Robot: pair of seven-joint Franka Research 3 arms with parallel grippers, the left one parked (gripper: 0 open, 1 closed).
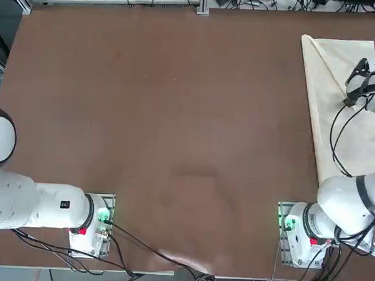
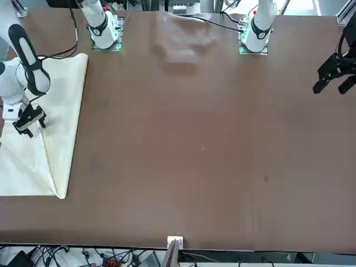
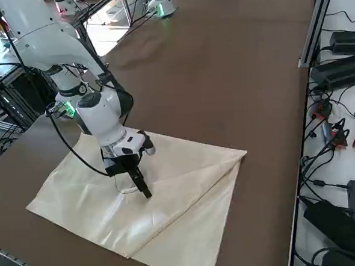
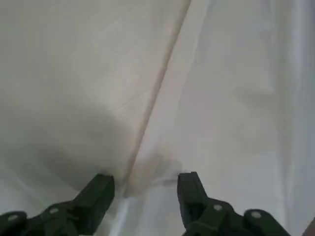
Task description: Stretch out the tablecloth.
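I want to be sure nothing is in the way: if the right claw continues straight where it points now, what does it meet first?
Most likely the cream tablecloth, near the long fold line below the open right claw. How much space remains above the cloth is unclear.

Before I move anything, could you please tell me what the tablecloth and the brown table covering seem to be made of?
The tablecloth looks like thin cream fabric, perhaps coated: it creases softly and has a slight sheen. The brown covering may be smooth vinyl or leatherette, judging by its low sheen and the soft wrinkles near the arm bases.
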